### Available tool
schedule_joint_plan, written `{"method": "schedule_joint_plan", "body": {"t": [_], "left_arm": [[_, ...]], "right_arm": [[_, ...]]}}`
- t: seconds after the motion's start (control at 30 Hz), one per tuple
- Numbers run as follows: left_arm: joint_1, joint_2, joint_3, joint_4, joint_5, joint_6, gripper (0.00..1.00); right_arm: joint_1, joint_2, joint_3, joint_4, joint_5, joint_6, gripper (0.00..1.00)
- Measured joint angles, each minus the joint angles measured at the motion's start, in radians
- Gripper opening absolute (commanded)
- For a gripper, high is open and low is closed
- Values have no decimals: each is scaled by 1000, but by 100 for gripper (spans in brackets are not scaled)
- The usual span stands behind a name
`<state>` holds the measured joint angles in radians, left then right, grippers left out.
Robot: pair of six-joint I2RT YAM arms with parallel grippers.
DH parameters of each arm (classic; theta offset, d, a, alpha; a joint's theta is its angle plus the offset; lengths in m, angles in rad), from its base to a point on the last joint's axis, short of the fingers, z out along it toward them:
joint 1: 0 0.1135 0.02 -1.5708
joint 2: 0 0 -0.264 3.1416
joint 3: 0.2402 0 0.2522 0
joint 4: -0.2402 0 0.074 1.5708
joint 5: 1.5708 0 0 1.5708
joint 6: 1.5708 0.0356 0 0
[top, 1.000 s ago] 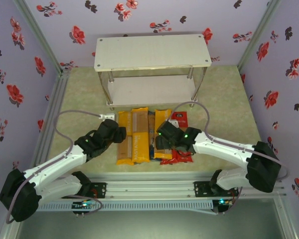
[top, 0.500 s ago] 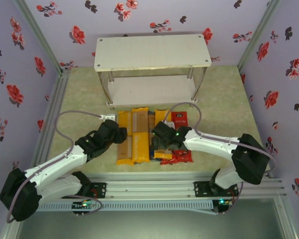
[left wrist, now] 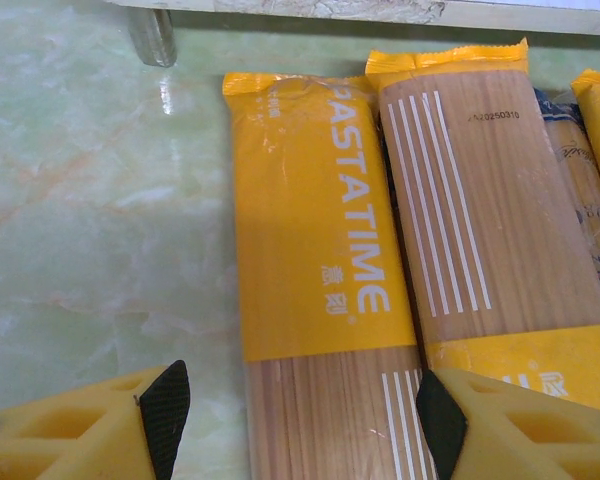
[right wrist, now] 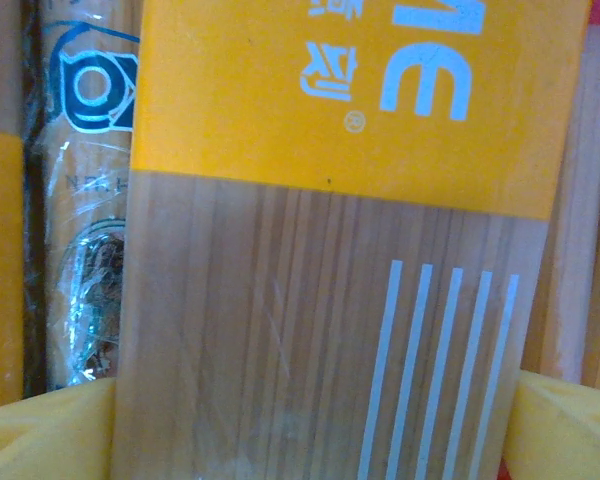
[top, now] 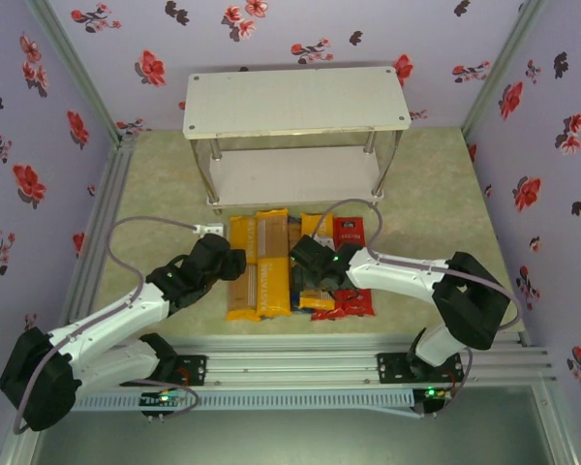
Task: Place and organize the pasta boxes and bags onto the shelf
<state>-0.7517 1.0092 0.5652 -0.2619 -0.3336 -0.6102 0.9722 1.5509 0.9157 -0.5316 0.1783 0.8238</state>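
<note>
The left tool (left wrist: 302, 415) stands wide over the leftmost yellow pack (left wrist: 310, 230). The right tool (right wrist: 310, 425) straddles the rightmost yellow pack (right wrist: 330, 280), grip not certain. The packs (top: 273, 254) lie on the surface (top: 155, 184) before the shelf (top: 295, 102): likely light, stiff, slippery film, best held mid-length.

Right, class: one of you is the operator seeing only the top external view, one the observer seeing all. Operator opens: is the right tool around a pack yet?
Observer: Yes. The right tool has a yellow pack filling the gap between its fingers; whether they press it, I cannot tell.
Operator: And on the other side?
Observer: The left tool is open, astride the leftmost yellow pack.
Operator: Any print on it?
Observer: PASTATIME, in white letters.
</note>
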Motion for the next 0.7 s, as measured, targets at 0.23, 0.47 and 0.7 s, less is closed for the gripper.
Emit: {"method": "schedule_joint_plan", "body": {"t": [0.23,0.47,0.7], "left_arm": [[9,0,0,7,5,7,66],[15,0,-11,16,7,7,64],[19,0,-11,23,19,11,63]], "right_arm": [[-6,3,0,6,-19,11,64],[-8,2,11,-2,-24,13,34],[-8,-6,23,-15,-22,13,11]]}}
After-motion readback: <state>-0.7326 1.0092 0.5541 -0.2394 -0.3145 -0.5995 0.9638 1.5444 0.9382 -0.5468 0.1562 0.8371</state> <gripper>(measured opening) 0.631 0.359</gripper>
